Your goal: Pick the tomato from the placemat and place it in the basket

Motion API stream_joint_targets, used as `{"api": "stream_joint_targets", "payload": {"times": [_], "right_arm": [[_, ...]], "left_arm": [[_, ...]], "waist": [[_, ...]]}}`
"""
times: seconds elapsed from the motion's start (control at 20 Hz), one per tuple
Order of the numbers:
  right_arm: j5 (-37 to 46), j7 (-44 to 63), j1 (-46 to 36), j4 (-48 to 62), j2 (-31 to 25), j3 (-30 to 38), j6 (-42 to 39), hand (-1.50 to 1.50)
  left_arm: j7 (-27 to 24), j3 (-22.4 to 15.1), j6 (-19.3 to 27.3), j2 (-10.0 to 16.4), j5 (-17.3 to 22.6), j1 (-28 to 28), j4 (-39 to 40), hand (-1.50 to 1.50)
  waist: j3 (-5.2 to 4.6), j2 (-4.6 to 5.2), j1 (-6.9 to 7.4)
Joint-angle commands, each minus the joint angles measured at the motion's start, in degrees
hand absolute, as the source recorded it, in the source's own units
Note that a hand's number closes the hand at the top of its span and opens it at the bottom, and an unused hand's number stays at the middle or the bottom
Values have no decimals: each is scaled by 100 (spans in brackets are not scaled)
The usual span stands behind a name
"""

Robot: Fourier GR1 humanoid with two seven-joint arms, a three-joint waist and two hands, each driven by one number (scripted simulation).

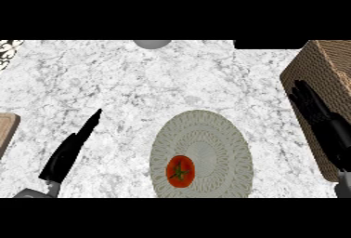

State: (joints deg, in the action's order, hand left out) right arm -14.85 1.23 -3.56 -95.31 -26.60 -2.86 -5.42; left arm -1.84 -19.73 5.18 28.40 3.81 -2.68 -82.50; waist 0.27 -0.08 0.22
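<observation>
Nearest the lower edge, the left hand (63,157) comes in at the lower left of the counter (123,83). Its fingers (89,125) are straight and pressed together, pointing up and to the right, and they hold nothing. Whether they touch the marble cannot be told.

To the right of those fingertips and nearer the lower edge, well apart from them, lies the tomato (180,171). It is red with a green stem on top and sits on the near left part of the round, pale woven placemat (212,139). No finger of either hand is touching it.

At the right edge the right hand (328,128) shows in front of the basket (322,62). Its fingers (306,101) are stretched out and slightly spread, pointing away and a little leftward, and they grip nothing. They lie over the basket's brown woven side, though whether they touch it cannot be told. The placemat lies to the left of these fingers, apart from them, and the tomato is farther left and nearer.

A wooden board (5,132) shows at the left edge, left of the left fingers. At the far edge of the counter, beyond both sets of fingertips, are a grey round object (152,43) and a patterned item (8,51) in the far left corner.
</observation>
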Motion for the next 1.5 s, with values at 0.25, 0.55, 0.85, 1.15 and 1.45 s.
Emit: {"api": "stream_joint_targets", "payload": {"times": [0.25,0.55,0.85,1.15,1.45], "right_arm": [[408,-1115,-1123,-1349,1055,149,1185,150],[3907,-921,-1270,-1281,911,-2293,1727,-150],[5926,848,-1487,-868,2504,-3653,2796,-150],[7135,3336,-1980,-644,2645,-3875,1606,-150],[8399,5255,-2578,-705,2651,-3607,32,-150]], "left_arm": [[641,1377,381,-146,1025,-484,147,0],[879,1253,254,-326,1179,-685,251,0],[1023,1319,348,-365,1173,-786,374,0],[1117,1522,392,-265,1236,-772,566,0],[1236,1661,286,-40,1317,-707,473,0]], "waist": [[-32,-46,21],[-63,4,226],[-68,-64,15],[-98,-159,-215],[-91,-252,-333]]}}
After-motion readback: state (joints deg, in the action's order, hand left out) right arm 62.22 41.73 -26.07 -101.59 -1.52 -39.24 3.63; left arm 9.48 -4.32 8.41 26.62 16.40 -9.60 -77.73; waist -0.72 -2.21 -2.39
